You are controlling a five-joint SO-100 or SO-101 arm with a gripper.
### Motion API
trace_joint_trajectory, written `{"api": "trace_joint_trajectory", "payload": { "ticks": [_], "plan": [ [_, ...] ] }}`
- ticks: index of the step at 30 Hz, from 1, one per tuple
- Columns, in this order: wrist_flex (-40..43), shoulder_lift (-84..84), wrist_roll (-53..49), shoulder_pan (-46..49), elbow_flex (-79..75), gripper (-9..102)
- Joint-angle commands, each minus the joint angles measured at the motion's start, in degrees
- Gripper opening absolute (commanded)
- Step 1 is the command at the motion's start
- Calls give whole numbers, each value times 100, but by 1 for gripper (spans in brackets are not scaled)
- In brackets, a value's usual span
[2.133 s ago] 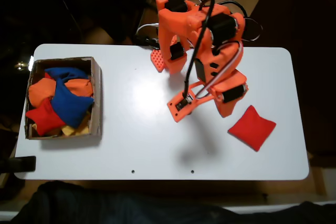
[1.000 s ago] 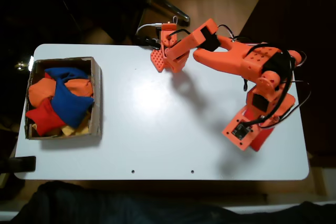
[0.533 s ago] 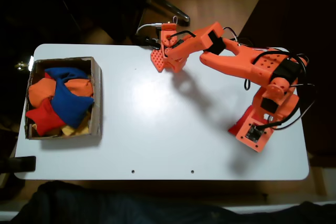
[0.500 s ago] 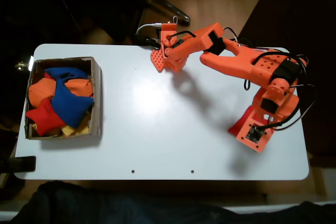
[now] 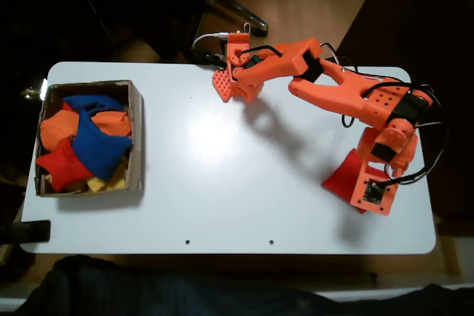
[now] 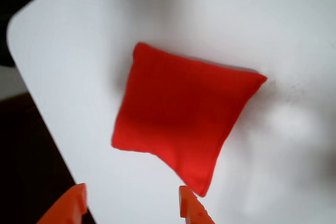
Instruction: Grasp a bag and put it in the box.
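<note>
The bag point(image 6: 181, 115) is lying flat on the table point(image 5: 222, 183) near its right end in the fixed view, partly covered by the arm point(image 5: 348, 94). The gripper point(image 6: 134, 205) is hovering over the bag's edge, fingers apart and holding nothing. The box point(image 5: 135, 131) is sitting far left, filled with beanbags point(image 5: 96, 146).

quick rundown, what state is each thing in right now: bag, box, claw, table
red bag: lying flat on the table, free, not gripped
box: open top, piled with orange, blue and red beanbags
claw: open, above the bag, two fingertips apart at the bag's near edge in the wrist view
table: white, bare across the middle
</note>
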Motion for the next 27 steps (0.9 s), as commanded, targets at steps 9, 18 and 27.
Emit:
{"api": "trace_joint_trajectory", "payload": {
  "ticks": [9, 18, 27],
  "plan": [
    [88, -237, -185, -88, -255, 37],
    [149, -606, -141, -105, -255, 39],
    [105, -993, 141, -9, -501, 39]
  ]
}}
